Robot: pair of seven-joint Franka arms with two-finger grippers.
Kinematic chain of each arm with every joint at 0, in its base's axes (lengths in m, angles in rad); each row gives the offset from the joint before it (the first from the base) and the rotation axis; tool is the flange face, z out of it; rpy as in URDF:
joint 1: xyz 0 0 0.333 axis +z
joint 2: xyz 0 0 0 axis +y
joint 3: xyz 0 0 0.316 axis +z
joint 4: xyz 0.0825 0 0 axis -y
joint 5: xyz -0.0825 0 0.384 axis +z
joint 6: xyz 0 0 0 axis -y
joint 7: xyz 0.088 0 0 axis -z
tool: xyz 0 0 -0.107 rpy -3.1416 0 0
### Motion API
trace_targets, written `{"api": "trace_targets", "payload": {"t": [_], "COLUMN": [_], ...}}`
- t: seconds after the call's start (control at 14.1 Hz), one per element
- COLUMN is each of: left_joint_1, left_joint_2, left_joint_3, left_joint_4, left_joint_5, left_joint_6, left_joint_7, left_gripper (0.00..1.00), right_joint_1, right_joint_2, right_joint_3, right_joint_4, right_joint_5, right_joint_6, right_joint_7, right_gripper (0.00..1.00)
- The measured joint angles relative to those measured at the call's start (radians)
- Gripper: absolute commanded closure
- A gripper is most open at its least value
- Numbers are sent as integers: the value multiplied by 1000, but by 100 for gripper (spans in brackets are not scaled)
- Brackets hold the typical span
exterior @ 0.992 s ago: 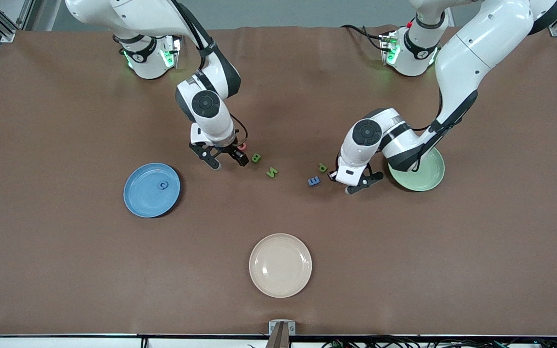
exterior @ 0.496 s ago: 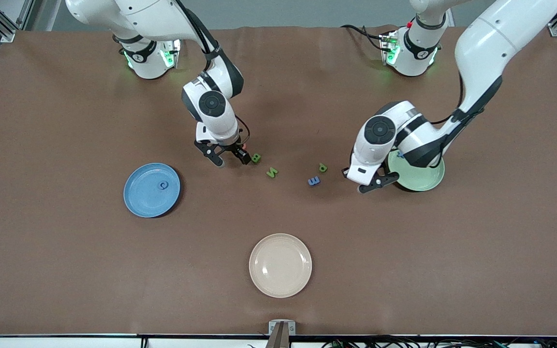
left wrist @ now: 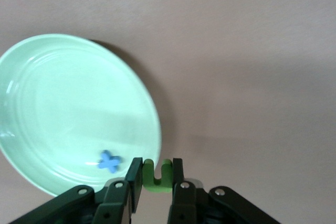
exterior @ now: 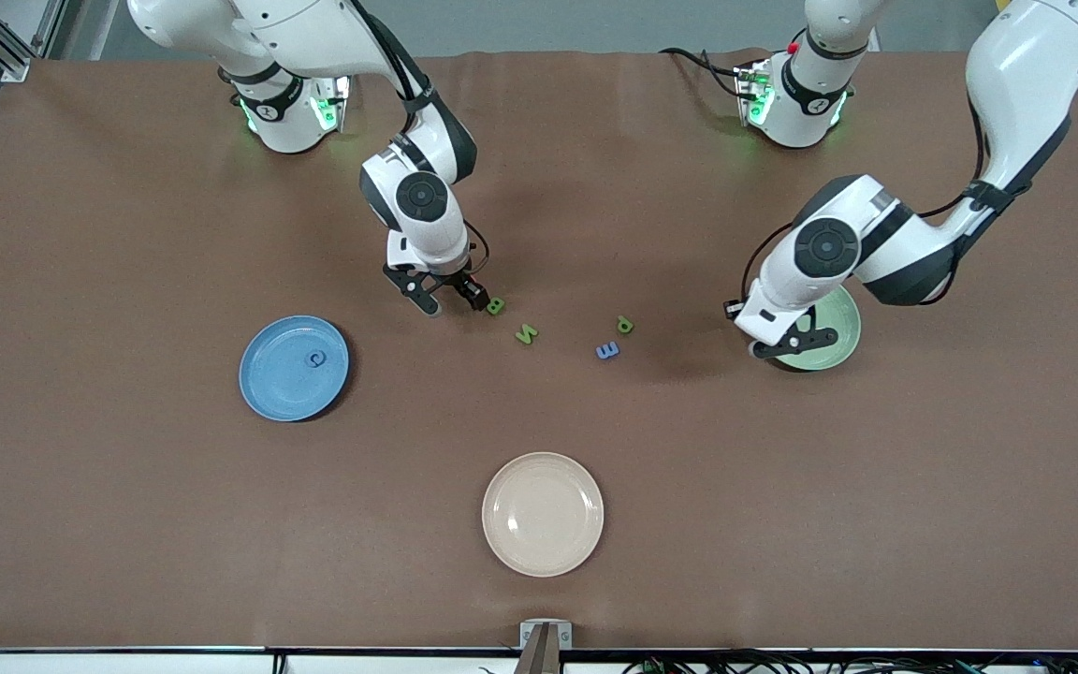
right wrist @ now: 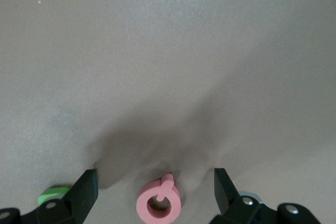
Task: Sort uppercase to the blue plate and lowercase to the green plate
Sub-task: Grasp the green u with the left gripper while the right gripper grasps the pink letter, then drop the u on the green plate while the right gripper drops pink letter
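Observation:
My left gripper [exterior: 776,344] hangs over the rim of the green plate [exterior: 836,335] and is shut on a green u [left wrist: 157,180]. A blue x [left wrist: 109,161] lies in that plate [left wrist: 63,103]. My right gripper [exterior: 450,299] is low at the table and open, its fingers either side of the red Q [right wrist: 158,203] without touching it. The green B [exterior: 496,305] lies right beside it, then the green N [exterior: 527,333]. The green p [exterior: 625,325] and blue m [exterior: 607,351] lie mid-table. A blue G [exterior: 316,358] rests in the blue plate [exterior: 269,386].
A cream plate [exterior: 543,513] sits nearer the front camera, between the two coloured plates. The brown table mat [exterior: 127,515] spreads wide around everything.
My left gripper has carried the green u from beside the p and m to the green plate's rim. The right gripper has shifted slightly toward the B, settling around the Q.

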Motion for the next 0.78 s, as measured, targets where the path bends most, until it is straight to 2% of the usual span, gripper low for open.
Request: {"api": "trace_targets", "payload": {"t": [0.14, 0.35, 0.5, 0.71, 0.78], "left_joint_1": [77, 156, 190, 221, 227], "left_joint_2": [0, 0, 0, 1, 2], "left_joint_3": [-22, -29, -30, -30, -30], "left_joint_4": [-33, -71, -94, -128, -139], "left_joint_5": [8, 58, 88, 120, 131], "left_joint_6": [0, 1, 7, 31, 42], "left_joint_7": [72, 139, 161, 178, 179], "left_gripper": [91, 91, 91, 91, 91], "right_joint_1": [10, 23, 27, 29, 29], "right_joint_2": [0, -1, -1, -5, -13], "right_joint_3": [0, 0, 0, 0, -1], "right_joint_4": [0, 2, 3, 5, 5], "right_joint_5": [0, 0, 0, 0, 0], "right_joint_6": [-5, -8, -9, -18, -28], "right_joint_7": [2, 2, 3, 3, 3], "right_gripper": [15, 30, 44, 77, 85]}}
